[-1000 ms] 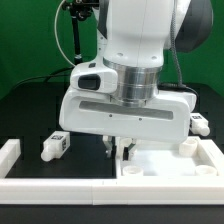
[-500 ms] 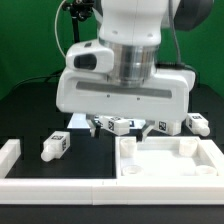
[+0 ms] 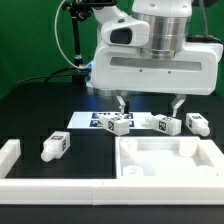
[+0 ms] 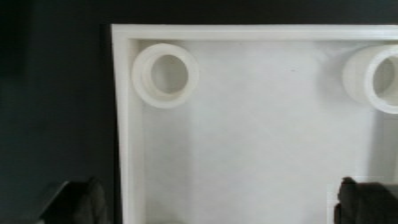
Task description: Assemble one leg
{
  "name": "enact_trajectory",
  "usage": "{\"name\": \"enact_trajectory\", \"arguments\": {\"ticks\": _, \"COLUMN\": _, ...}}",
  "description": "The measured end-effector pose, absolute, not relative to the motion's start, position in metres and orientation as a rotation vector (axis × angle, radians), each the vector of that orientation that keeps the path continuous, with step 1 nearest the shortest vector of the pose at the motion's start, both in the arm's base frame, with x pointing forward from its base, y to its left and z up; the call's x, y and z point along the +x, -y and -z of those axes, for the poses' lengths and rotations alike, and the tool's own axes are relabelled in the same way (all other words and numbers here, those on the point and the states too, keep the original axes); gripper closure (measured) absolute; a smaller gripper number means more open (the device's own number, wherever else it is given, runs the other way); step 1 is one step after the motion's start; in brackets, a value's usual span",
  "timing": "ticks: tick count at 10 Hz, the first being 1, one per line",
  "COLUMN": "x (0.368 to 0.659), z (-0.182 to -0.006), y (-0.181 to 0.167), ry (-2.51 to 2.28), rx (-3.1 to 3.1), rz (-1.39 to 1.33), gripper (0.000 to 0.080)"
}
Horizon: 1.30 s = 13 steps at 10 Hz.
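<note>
Several alike white legs with fiducial tags lie on the black table in the exterior view: one (image 3: 53,146) at the left, and three (image 3: 120,125) (image 3: 165,125) (image 3: 197,123) in a row behind the tabletop. The big white square tabletop (image 3: 170,152) with a raised rim lies at the front right. My gripper (image 3: 149,104) hangs above the tabletop's left part, open and empty. In the wrist view the tabletop (image 4: 249,130) shows two round sockets (image 4: 164,73) (image 4: 377,76), and my gripper (image 4: 217,205) has its dark fingertips (image 4: 71,203) wide apart.
The marker board (image 3: 88,119) lies flat behind the middle legs. A white wall (image 3: 60,186) runs along the table's front, with a raised white block (image 3: 8,152) at the far left. Black cables hang at the back left.
The gripper has risen from the tabletop's near left corner and moved back and toward the exterior view's right. Its fingers now stand wide apart. The legs behind it have come into view.
</note>
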<state>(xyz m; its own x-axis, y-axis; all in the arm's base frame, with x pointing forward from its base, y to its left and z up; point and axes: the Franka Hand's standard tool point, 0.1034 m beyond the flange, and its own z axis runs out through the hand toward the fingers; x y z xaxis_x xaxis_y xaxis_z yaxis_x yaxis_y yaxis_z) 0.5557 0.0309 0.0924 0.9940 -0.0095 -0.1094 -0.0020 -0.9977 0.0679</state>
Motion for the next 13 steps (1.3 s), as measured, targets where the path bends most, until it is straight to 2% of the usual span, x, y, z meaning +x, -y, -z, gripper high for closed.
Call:
{"name": "enact_trajectory", "arguments": {"ticks": 2, "x": 0.555, "z": -0.092, "y": -0.033, "ry": 0.021, "rx": 3.062, "rz": 0.166, "gripper": 0.0150}}
{"name": "enact_trajectory", "arguments": {"ticks": 4, "x": 0.542, "z": -0.085, "y": -0.050, "ry": -0.187, "rx": 2.971, "rz": 0.135, "gripper": 0.0150}}
{"name": "enact_trajectory", "arguments": {"ticks": 7, "x": 0.524, "z": -0.082, "y": -0.034, "ry": -0.526, "rx": 2.936, "rz": 0.208, "gripper": 0.0150}}
{"name": "enact_trajectory", "arguments": {"ticks": 11, "x": 0.525, "z": -0.081, "y": -0.033, "ry": -0.514, "rx": 2.939, "rz": 0.212, "gripper": 0.0150}}
{"name": "enact_trajectory", "arguments": {"ticks": 13, "x": 0.517, "z": -0.076, "y": -0.010, "ry": -0.571, "rx": 2.933, "rz": 0.270, "gripper": 0.0150}}
